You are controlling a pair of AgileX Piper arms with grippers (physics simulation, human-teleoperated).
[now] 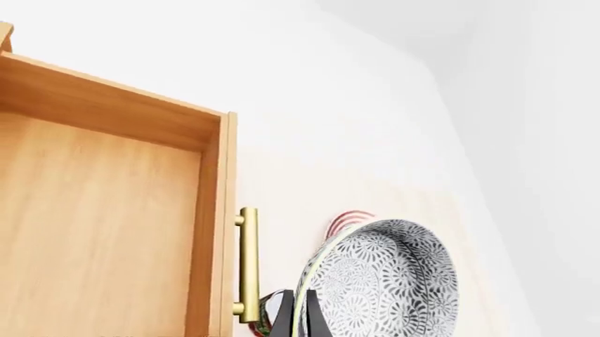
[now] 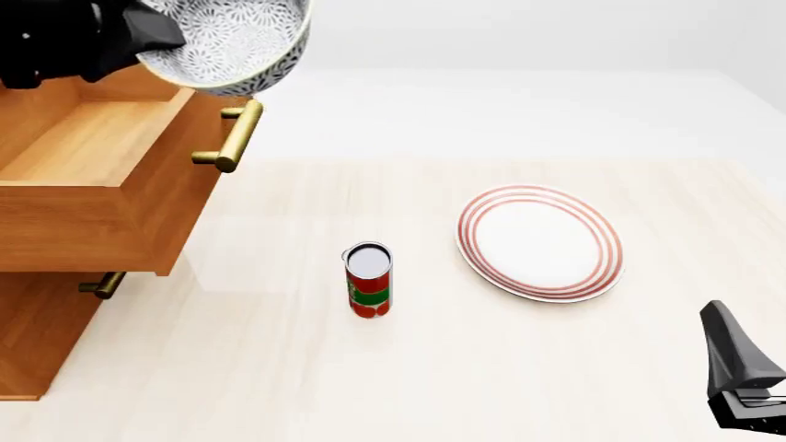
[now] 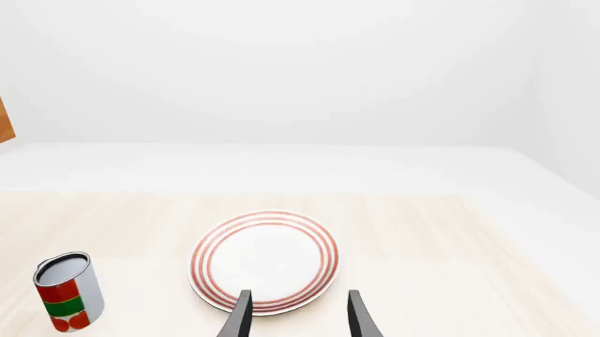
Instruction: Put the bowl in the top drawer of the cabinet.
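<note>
Deep round white bowl with blue-grey floral pattern (image 2: 234,41) gripped at its rim by the left gripper (image 1: 302,309), raised just above the pulled-out orange-brown wooden top drawer (image 2: 92,175) by its brass bar handle (image 2: 234,136), right gripper (image 3: 298,319) parted and bare, well apart from the drawer.

Pretty clearly a simulated test scene, not a real room: a pale wood desk (image 2: 516,368) is set in blank white surroundings, and only a wooden cabinet (image 2: 74,230), a red-ringed plate (image 2: 540,241) and a tin can (image 2: 367,281) are placed on it.
</note>
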